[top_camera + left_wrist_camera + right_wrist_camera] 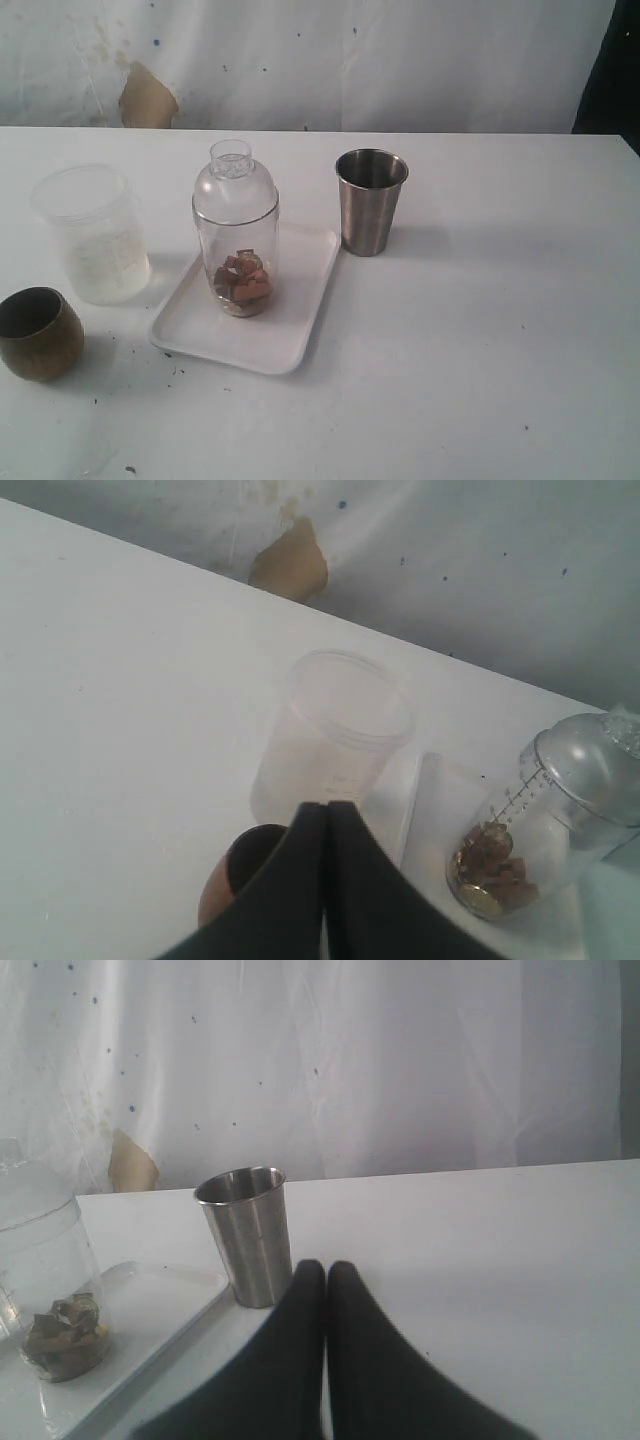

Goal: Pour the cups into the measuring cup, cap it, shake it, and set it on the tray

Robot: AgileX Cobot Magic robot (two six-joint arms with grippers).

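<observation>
Seemingly little is left to do, so the risks are mostly stray knocks. Furthest left, the brown cup (38,332) stands upright near the table's (480,330) front edge. The left gripper (325,805), fingers pressed together on nothing, hangs well above and short of it in the left wrist view; a careless drop or swing there would likely roll that squat cup away. Just behind it the frosted jar (92,235) stands open, light-looking and easy to shove into the tray (290,290). The tray lies next along, and the measuring cup (236,230) stands upright on it, lid (235,185) on, with brownish pieces at its bottom. It is tall and narrow on a thin tray, so any nudge to the tray could topple it, and how firmly the lid sits cannot be told, so a fall might spill the contents. The steel tumbler (370,200) stands just beside the tray's far right corner; whether they touch is unclear, and a push on it would pass straight to the tray. The right gripper (325,1265), closed and empty too, faces the tumbler, with the tray in clear view to the left.
</observation>
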